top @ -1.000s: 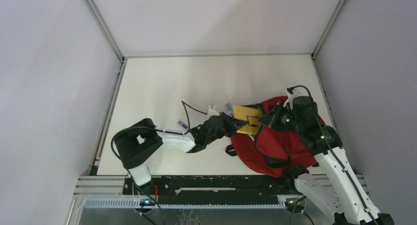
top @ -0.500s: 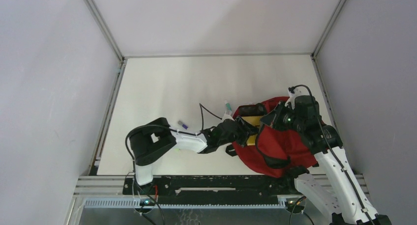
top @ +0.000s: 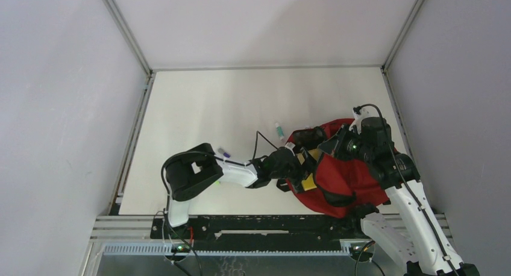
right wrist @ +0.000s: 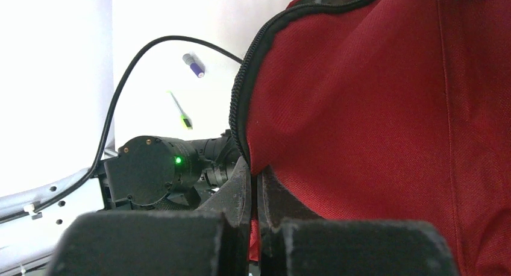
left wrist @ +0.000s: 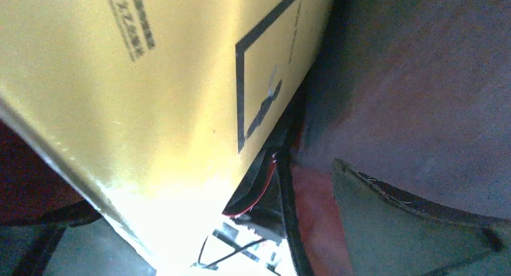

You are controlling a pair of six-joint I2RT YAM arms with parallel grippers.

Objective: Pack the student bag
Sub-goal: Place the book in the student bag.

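- the bag (top: 352, 182) lies at the near right of the table (top: 199, 107); the right gripper (right wrist: 256, 231) is clenched on its zipper edge.
- the left gripper (top: 299, 163) is at the bag's mouth by a yellow book (left wrist: 150, 95); it is open and has released the book.
- risk: the half-entered book may slide out, or the mouth may sag if the edge slips.
- the cover's black print is too blurred to read.

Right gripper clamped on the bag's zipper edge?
Yes: the right gripper is shut on red fabric of the student bag, beside its zipper trim.
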